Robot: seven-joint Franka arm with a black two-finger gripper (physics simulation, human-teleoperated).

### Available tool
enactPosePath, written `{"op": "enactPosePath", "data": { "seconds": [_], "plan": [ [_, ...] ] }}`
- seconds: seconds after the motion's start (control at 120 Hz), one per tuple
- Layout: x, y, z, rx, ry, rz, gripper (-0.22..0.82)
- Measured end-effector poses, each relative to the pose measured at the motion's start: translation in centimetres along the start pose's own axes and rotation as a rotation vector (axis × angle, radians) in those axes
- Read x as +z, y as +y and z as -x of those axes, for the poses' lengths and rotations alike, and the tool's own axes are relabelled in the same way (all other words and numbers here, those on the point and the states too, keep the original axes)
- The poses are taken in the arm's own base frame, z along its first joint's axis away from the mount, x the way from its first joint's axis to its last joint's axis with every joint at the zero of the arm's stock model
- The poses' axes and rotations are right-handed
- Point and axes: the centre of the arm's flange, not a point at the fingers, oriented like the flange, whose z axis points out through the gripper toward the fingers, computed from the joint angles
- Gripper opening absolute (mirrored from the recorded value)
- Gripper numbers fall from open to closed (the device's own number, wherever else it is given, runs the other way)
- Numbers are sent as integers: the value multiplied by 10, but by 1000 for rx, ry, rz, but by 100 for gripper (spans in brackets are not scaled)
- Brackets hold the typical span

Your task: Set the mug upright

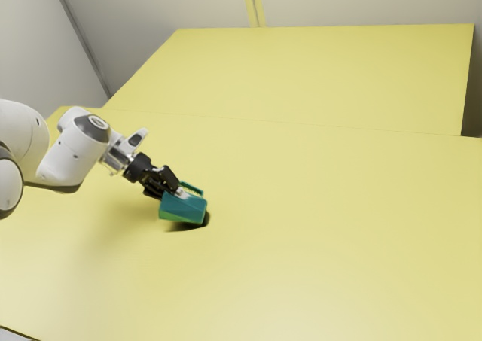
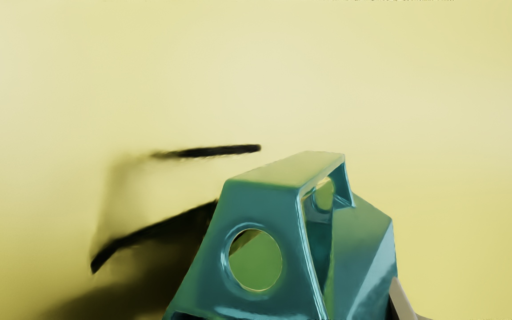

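Nearest the wrist camera is the black claw, a pale part of it beside the teal mug. On the arm, a round mark is too small to read. White and thick-jointed, the arm comes in from the exterior view's left and slants downward toward the right, so the claw meets the mug at an angle, from above and the left. How wide the claw stands, and whether it has a grip on the mug, I cannot tell.

Just past the claw, the mug is tilted rather than upright, left of centre in the exterior view. Its handle rises on the far side. Flat, angular faces make up the mug, and round openings show in the wrist view. Dark shadow lies below the mug and at its right; whether the mug touches the table, I cannot tell.

Farther out, the yellow table spreads to the right and toward the far side, with a thin line across it. Beyond stands a pale wall bearing a yellow strip.
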Motion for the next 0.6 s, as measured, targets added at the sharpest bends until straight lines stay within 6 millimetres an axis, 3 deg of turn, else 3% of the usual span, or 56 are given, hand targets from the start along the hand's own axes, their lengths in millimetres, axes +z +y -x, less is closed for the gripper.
{"op": "enactPosePath", "data": {
  "seconds": [0.358, 0.6],
  "plan": [
    [6, 33, -5, 65, -7, 21, -16],
    [-11, 48, -5, 110, 0, -16, -16]
  ]
}}
